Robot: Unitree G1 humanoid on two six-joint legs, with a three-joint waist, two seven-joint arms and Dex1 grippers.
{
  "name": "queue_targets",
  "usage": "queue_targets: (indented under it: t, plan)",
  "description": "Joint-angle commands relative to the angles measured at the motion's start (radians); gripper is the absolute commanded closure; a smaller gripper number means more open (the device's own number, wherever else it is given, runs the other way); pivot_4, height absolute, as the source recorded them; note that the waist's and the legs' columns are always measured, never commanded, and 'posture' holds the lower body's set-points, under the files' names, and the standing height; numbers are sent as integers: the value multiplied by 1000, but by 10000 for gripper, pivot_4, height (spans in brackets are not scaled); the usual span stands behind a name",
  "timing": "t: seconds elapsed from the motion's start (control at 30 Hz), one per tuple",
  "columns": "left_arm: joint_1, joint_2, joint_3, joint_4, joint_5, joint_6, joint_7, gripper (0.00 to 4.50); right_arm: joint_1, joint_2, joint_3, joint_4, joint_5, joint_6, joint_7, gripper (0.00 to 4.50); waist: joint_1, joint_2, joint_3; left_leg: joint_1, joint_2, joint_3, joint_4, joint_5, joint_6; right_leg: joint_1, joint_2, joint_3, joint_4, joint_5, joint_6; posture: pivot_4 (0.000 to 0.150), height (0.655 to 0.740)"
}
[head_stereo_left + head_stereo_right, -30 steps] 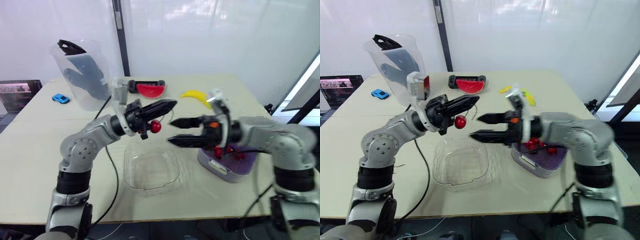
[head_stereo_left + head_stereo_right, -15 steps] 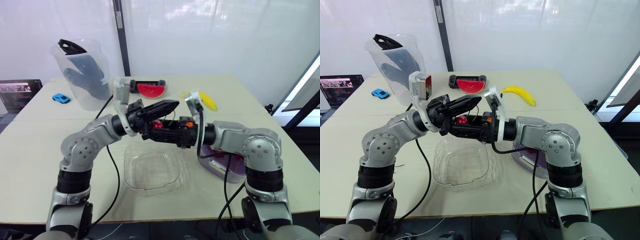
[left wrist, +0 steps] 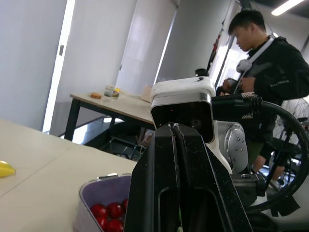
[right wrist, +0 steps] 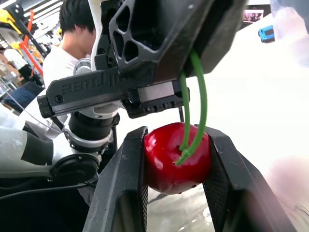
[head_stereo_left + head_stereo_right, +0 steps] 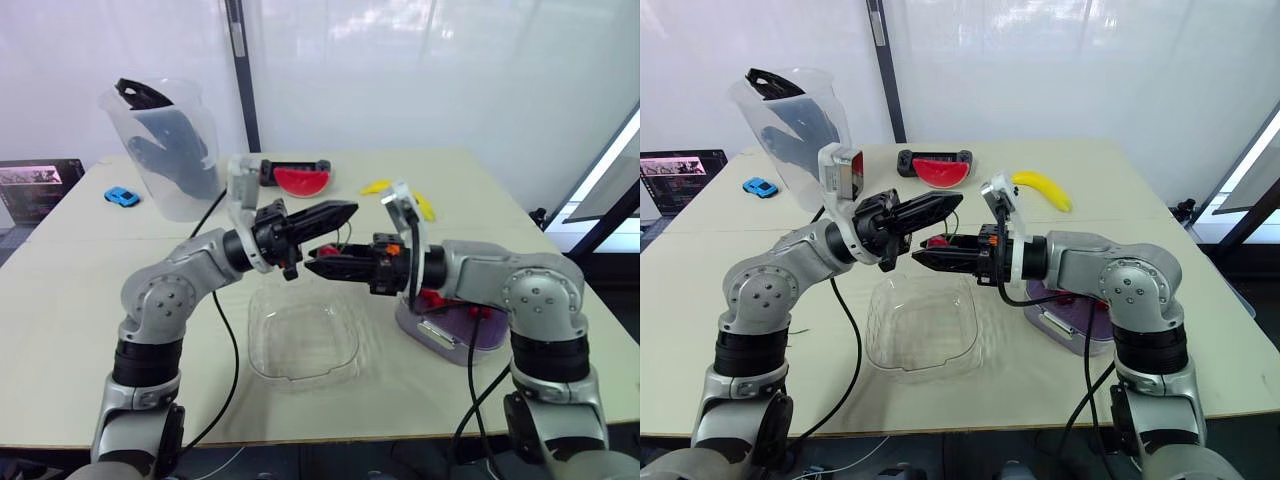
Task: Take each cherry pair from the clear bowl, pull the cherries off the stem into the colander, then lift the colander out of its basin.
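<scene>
The cherry point(image 4: 176, 157) hangs over the clear bowl point(image 5: 300, 342), pinched in my right gripper point(image 5: 318, 263), with its stem point(image 4: 202, 99) clamped in my closed left gripper point(image 5: 343, 211). The bowl looks empty and the colander point(image 5: 485, 328) holds other cherries point(image 3: 108, 212), so I judge this pull and the lift remain.

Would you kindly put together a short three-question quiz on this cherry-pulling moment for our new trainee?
1. True or false: the right gripper is shut on a cherry.
2. Multiple choice: what is the left gripper pinching? A. the green stem; B. the banana; C. the blue toy car.
3. Short answer: which container holds the loose cherries?

Key: 1. True. 2. A. 3. The colander, on the robot's right.
</scene>
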Motion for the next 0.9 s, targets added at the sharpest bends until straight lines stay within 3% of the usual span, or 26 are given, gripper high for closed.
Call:
queue_targets:
  t: [0.03, 0.2, 0.63, 0.9]
  plan:
    - [-11, 2, 3, -28, -4, -9, -7, 45000, -3, -21, 8, -5, -4, -11, 24, 32824, 0, 0, 0, 0, 0, 0, 0, 0, 0, 0, 0, 0, 0, 0, 0, 1500, 7400]
    - [-26, -5, -9, -23, 4, -15, -10, 45000, 3, -49, 50, -13, -37, -20, 48, 35474, 1, 0, 0, 0, 0, 0, 0, 0, 0, 0, 0, 0, 0, 0, 0, 1500, 7400]
    - [-23, 15, -10, -9, 23, -21, -39, 45000, 61, -181, 158, -111, -105, -21, 127, 35474, 2, 0, 0, 0, 0, 0, 0, 0, 0, 0, 0, 0, -1, 0, 0, 1500, 7400]
    - [-29, 72, 15, 24, 48, -30, -74, 45000, 115, -301, 82, -127, -121, -39, 183, 35474, 4, 0, 0, 0, 0, 0, 0, 0, 0, 0, 0, 0, -1, 0, 0, 1500, 7400]
